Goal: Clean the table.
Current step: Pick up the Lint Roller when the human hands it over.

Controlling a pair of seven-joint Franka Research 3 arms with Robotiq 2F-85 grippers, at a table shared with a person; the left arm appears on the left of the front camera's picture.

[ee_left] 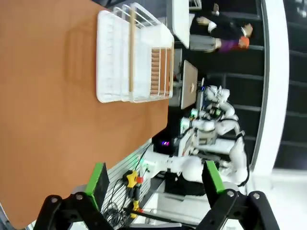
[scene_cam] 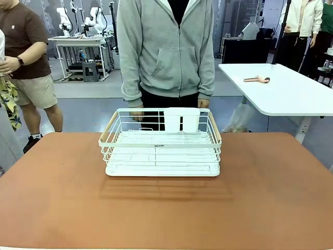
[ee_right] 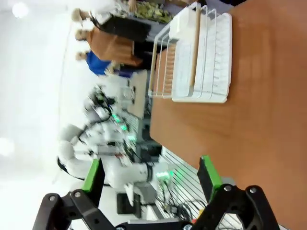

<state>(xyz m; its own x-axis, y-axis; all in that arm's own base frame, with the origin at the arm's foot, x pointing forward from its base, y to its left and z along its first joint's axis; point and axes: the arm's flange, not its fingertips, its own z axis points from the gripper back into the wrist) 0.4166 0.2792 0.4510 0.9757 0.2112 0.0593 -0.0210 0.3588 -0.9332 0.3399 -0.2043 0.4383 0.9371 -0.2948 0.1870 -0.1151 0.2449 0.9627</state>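
The table (scene_cam: 270,198) has a smooth reddish-brown top. On it, toward the far side, stands a white wire rack (scene_cam: 161,143) with wooden handles and a white cup holder (scene_cam: 181,120) at its back. A person in a grey hoodie stands right behind the rack, both hands (scene_cam: 137,113) at its far rim. My left gripper (ee_left: 156,177) is open, held off beyond the table's edge, with the rack (ee_left: 134,52) far ahead. My right gripper (ee_right: 151,175) is also open, nothing between its green pads, the rack (ee_right: 199,57) well away from it.
A white-topped table (scene_cam: 291,88) stands at the back right with a small pinkish tool (scene_cam: 257,79) on it. Other people stand at the far left and far right. Broad bare tabletop lies in front of the rack and to its sides.
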